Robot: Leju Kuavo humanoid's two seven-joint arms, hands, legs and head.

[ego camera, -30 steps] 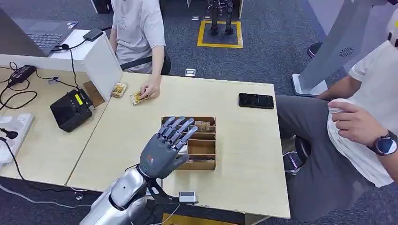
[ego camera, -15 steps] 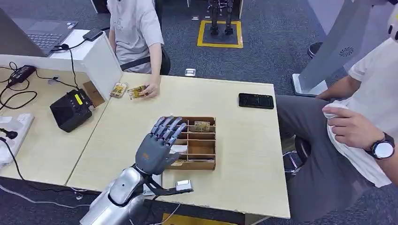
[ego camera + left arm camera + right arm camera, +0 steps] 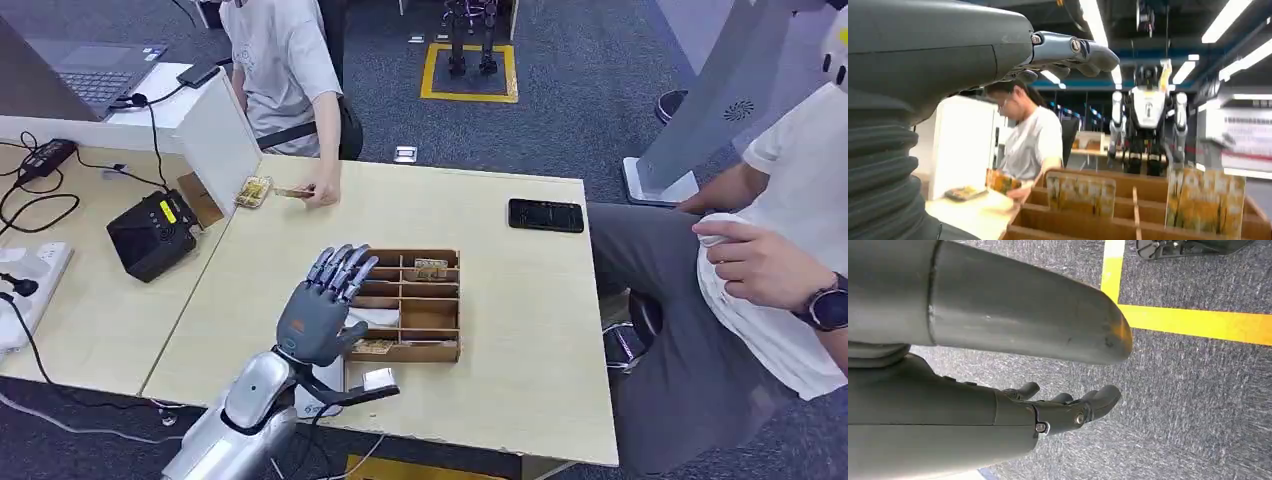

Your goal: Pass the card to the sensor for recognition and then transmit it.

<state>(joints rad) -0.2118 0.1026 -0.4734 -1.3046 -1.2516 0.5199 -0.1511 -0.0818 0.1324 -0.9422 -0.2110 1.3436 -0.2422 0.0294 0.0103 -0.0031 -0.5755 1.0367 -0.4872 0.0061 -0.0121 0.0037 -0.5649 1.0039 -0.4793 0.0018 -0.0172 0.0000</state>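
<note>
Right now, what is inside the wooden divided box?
The wooden box holds a card standing in a far compartment and another card at the near edge. The left hand covers its left compartments.

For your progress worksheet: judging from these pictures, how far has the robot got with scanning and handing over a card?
Done: nothing visible yet; cards stand in the wooden organizer. In hand: the left hand hovers open at the organizer's left side, holding nothing. The right hand hangs over the floor, fingers apart. Left: pick a card, present it to the black reader, then pass it on.

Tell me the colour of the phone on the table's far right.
Black phone, clearest in the head view.
</note>
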